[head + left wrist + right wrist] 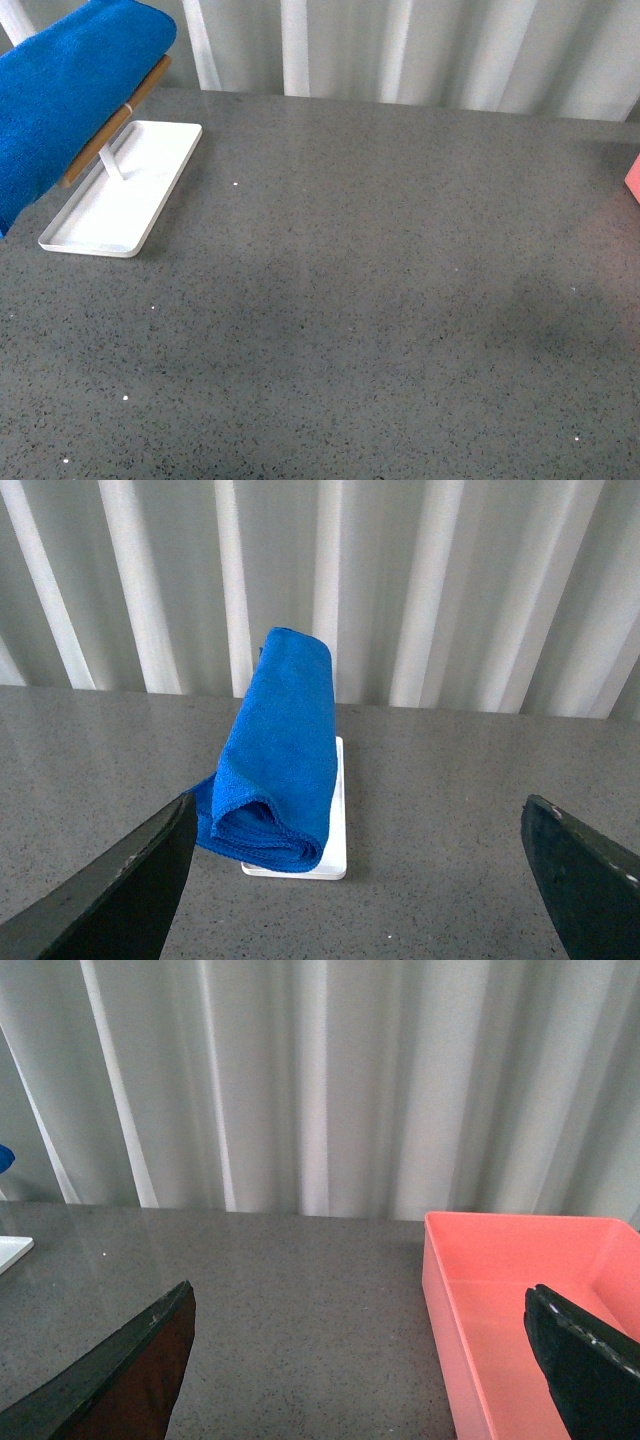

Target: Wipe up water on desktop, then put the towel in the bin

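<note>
Black jaws wide on both arms, nothing held — towel waits on its rack.
Left gripper [357,810] faces the towel [280,750], folded over a wooden bar [110,128] above the white tray [130,210] at the far left of the desktop [380,300]; I'd pinch the folds mid-length and lift clear of the bar. Right gripper [357,1295] hangs near the pink bin [440,1290]. One towel, one tray, one bin — no puddle I can make out.

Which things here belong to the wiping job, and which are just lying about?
For the job: bright blue fuzzy microfibre towel, dark-grey speckled stone-like desktop, pink rectangular plastic bin.
Just there: white rectangular tray with its wooden rail, pale pleated curtain.
</note>
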### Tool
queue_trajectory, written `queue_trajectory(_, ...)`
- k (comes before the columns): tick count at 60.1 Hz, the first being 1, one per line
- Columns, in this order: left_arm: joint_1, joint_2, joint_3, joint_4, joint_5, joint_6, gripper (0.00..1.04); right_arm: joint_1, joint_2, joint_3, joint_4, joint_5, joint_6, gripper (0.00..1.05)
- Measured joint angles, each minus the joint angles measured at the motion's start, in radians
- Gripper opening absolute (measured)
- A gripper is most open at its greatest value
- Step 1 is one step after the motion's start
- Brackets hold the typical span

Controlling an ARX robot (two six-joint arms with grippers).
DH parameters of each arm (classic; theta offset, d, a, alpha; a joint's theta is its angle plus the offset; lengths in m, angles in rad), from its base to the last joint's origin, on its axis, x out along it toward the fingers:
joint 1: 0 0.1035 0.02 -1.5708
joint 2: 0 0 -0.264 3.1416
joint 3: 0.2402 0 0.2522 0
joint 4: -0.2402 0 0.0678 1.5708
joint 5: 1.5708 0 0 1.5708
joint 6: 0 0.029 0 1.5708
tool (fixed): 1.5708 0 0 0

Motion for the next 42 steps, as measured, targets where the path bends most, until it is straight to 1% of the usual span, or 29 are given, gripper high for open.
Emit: queue_trajectory(42, 0.000, 0.000, 0.000, 0.000, 0.000, 0.000, 0.98, 0.000, 0.000, 0.000, 0.000, 0.000, 0.000, 0.98)
